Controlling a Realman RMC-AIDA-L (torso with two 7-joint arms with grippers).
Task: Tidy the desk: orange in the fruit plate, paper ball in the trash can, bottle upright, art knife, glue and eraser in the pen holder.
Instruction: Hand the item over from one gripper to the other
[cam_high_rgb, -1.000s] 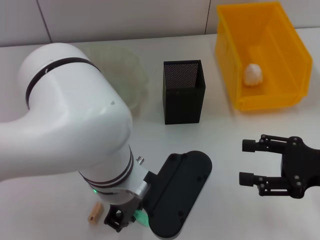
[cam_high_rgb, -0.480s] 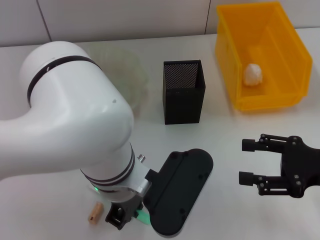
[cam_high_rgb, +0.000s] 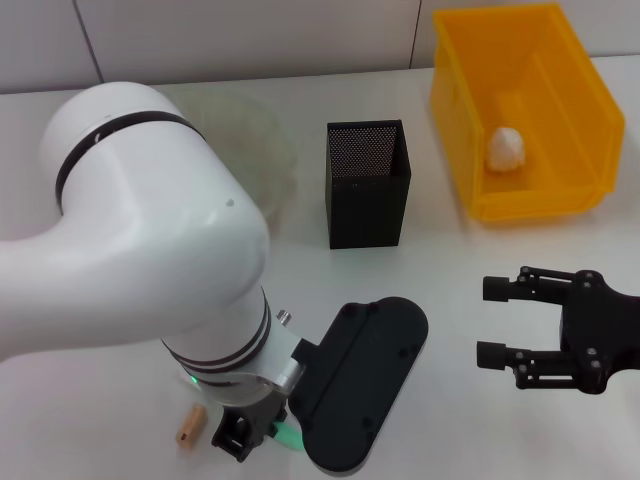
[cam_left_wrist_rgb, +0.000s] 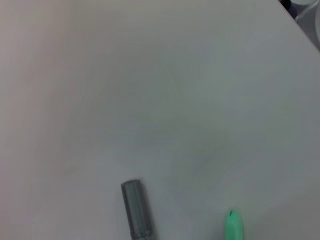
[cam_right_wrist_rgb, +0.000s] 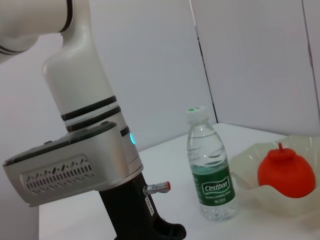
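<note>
Tan-orange, the eraser lies on the white surface at the near left, just left of the left hand, whose fingers I cannot tell apart or together. A green stick and grey stick lie beneath it. Far right, the paper ball sits in the trash can. The right hand hovers spread apart at the near right.

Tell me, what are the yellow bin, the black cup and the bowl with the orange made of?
The trash can looks like plastic: bright yellow, smooth, slightly glossy walls. The pen holder looks like black metal mesh: tiny holes show across its sides. The fruit plate seems to be pale, see-through glass, though it could be plastic; its wavy rim lets light through around the orange.
</note>
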